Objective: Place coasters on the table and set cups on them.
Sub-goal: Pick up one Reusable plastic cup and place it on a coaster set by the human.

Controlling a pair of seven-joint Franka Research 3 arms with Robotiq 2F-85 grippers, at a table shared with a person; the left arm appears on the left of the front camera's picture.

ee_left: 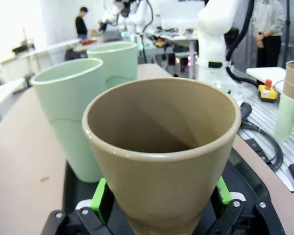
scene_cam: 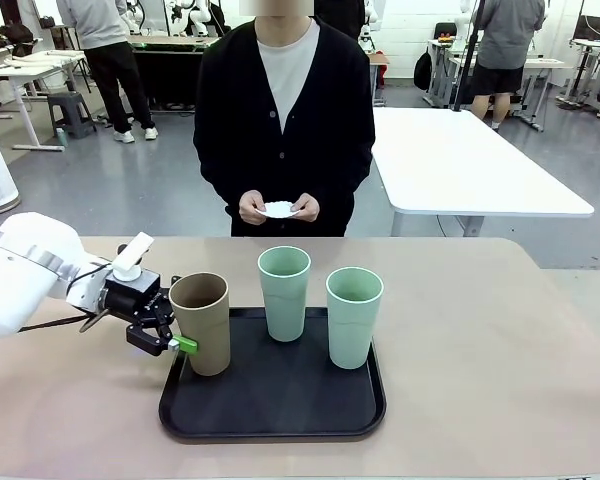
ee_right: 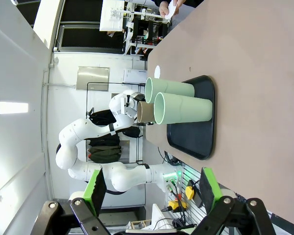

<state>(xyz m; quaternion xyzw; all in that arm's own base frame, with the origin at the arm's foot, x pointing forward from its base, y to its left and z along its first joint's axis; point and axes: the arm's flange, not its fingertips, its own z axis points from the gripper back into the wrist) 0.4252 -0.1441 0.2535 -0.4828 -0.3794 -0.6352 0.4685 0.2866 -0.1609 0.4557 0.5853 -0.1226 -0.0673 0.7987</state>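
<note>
My left gripper (scene_cam: 180,316) is spread wide around the tan cup (scene_cam: 202,320), its green pads (ee_left: 99,199) flanking the lower wall. The cup stands beside 2 mint-green cups (scene_cam: 283,290) on the black tray (scene_cam: 270,420). My right gripper (ee_right: 152,193) hangs wide open and empty over the table (scene_cam: 500,340). The person's hands hold 1 coaster (scene_cam: 278,209).

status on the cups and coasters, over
Left end effector open, straddling tan cup on tray. Right end effector open, clear of green cups. Coaster in person's hands.
</note>
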